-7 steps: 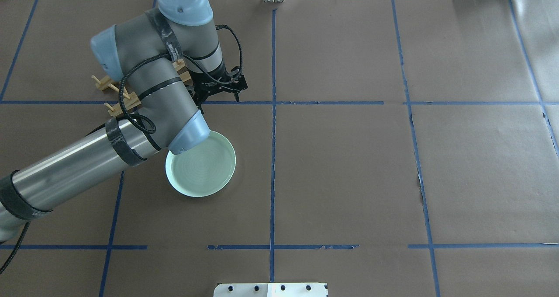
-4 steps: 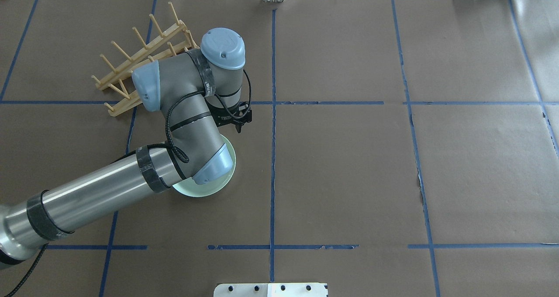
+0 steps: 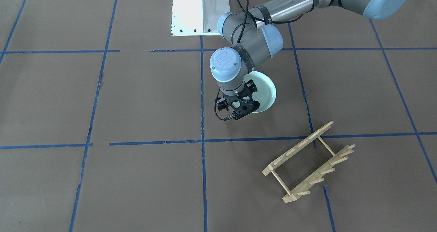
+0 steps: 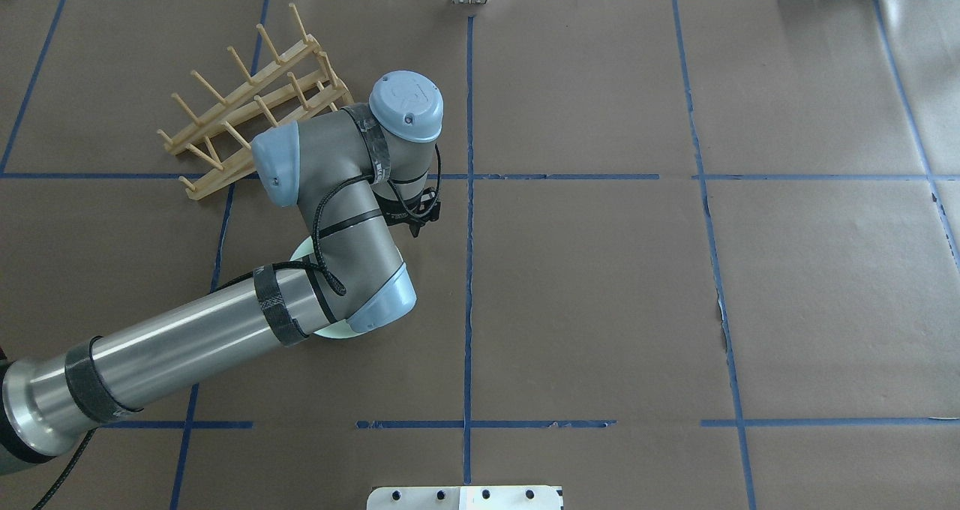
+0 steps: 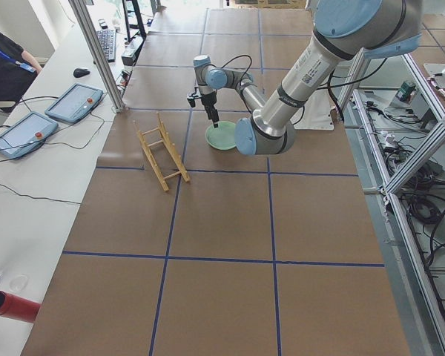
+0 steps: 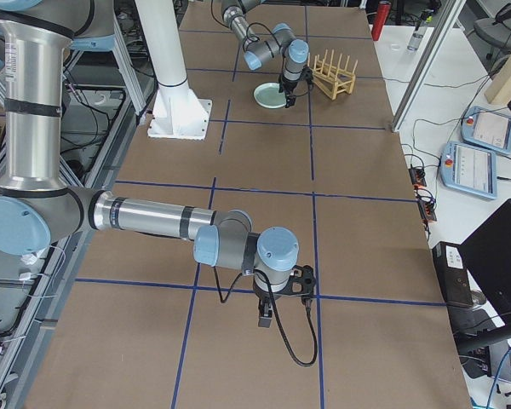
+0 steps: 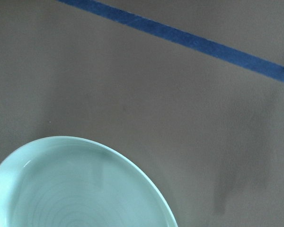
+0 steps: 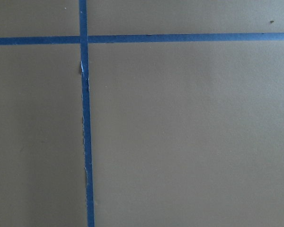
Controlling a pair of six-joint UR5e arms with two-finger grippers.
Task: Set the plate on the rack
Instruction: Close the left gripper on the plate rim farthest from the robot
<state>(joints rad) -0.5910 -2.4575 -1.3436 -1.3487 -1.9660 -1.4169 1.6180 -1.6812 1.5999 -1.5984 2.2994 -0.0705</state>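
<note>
Plate (image 3: 265, 88): one, flat on table (image 3: 102, 99); rack (image 3: 297, 147): one, apart from it.

Left claw (image 3: 240, 112) low, facing downward.

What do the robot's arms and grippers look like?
The left arm and right arm are silver tubes with grey joints, pale-blue round caps and black tape bands; black cables run near the wrists. The left gripper and right gripper are black.
</note>
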